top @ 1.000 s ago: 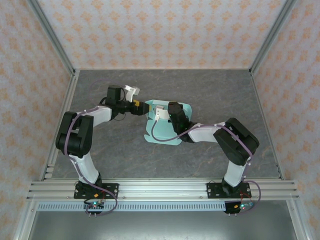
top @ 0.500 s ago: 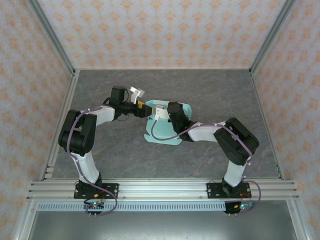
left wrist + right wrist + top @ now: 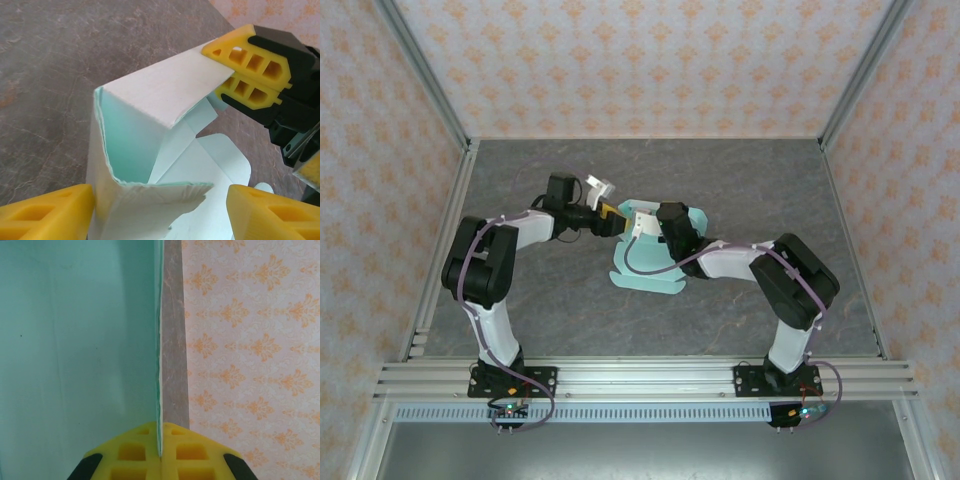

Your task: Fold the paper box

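The paper box is a pale mint-green die-cut sheet lying mid-table, with its left panels standing up. In the left wrist view the raised card forms an open corner with flat rounded flaps behind it. My left gripper is open and straddles the near raised panel; its left finger touches the fold and the right finger stands apart. My right gripper is shut on the upper edge of the far raised panel. From its wrist, that panel runs edge-on into the closed fingertips.
The grey marbled table lies open around the sheet. Patterned walls and aluminium posts enclose it on three sides. A metal rail carrying both arm bases runs along the near edge.
My left gripper has moved right to the raised card, and its jaws have narrowed. The right gripper has kept its grip and place.
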Controlling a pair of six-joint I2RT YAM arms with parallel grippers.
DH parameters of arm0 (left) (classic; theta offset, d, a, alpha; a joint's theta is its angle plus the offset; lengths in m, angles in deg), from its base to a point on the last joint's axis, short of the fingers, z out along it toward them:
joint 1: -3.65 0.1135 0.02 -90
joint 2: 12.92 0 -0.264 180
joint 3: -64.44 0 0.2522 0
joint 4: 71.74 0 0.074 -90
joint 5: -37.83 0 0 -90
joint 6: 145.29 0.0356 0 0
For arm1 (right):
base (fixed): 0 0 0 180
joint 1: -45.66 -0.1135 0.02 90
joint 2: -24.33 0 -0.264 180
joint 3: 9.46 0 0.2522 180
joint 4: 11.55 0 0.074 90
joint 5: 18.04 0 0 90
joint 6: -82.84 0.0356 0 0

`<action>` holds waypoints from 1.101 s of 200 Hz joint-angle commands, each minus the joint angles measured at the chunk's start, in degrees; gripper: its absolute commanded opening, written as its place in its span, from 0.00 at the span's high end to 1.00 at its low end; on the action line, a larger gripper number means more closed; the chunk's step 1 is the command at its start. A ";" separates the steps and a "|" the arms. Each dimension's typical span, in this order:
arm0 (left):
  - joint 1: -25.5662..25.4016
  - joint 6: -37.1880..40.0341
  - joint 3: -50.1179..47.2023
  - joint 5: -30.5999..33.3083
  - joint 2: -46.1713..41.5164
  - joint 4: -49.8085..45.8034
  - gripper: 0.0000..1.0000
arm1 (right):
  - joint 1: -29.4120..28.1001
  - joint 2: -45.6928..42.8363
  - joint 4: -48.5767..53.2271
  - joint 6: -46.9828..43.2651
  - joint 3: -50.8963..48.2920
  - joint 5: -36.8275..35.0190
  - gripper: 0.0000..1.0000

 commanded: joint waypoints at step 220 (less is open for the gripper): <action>-2.88 -2.20 3.06 10.31 4.40 2.13 0.51 | 0.83 -2.15 5.19 4.16 4.57 3.92 1.00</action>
